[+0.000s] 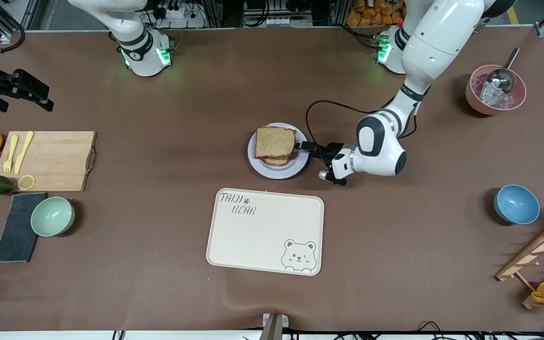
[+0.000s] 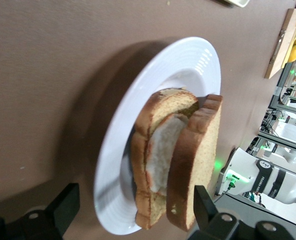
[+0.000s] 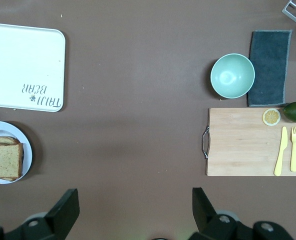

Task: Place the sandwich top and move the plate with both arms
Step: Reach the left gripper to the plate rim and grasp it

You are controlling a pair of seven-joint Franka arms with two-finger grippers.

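Two glossy white jointed arms (image 1: 423, 52) are seen, with black joint bands, green-lit bases and a looping black cable (image 1: 328, 106).

The sandwich top (image 1: 275, 142), a brown wholemeal slice with darker crust, lies flat on the stack, shifted a little off the lower slice so that slice's rounded edge peeks out. Between them I see a pale filling, possibly egg white. The small round lavender-white plate (image 1: 262, 166) under them sits mid-table, just farther from the front camera than the bear-print tray (image 1: 265, 231).
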